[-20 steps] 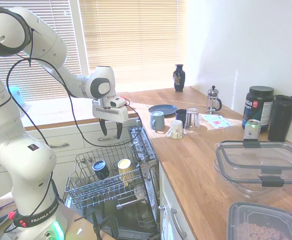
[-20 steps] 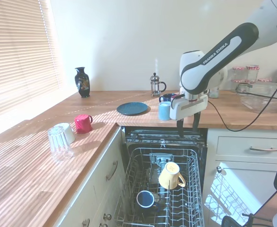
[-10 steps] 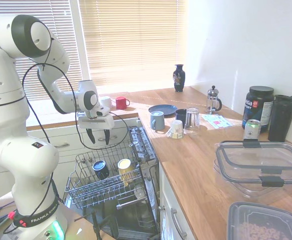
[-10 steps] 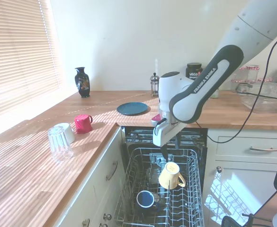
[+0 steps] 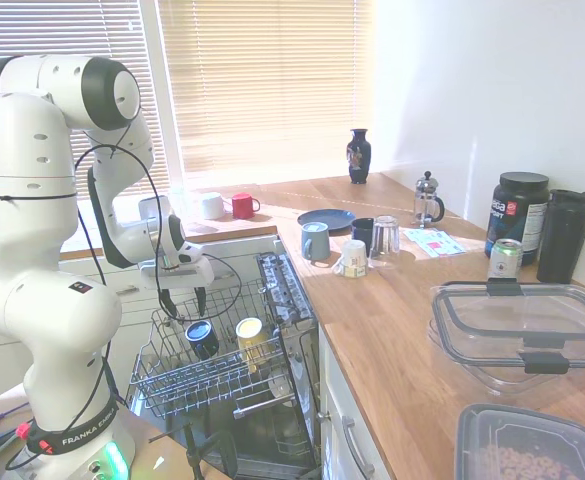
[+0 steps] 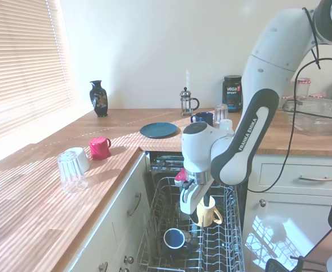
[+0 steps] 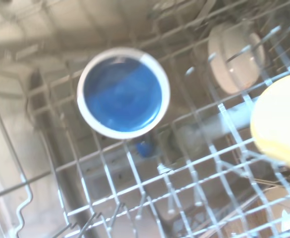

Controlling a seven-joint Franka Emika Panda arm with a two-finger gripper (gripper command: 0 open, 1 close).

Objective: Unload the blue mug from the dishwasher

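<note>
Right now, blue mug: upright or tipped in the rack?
Upside down. The blue mug shows its round base, a pale ring around blue, from above; its mouth faces down in the rack.

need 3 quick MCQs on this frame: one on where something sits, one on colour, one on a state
1. Where is the blue mug?
A. on the counter
B. in the dishwasher rack
C. in the gripper

2. What colour is the cup next to it in the rack?
A. red
B. green
C. cream-yellow

3. The gripper is:
A. above the rack, holding nothing
B. lifting the mug
C. over the counter

B: mug stands among the rack wires.
C: pale yellow in both exterior views.
A: it hangs over the rack, mug untouched.
</note>
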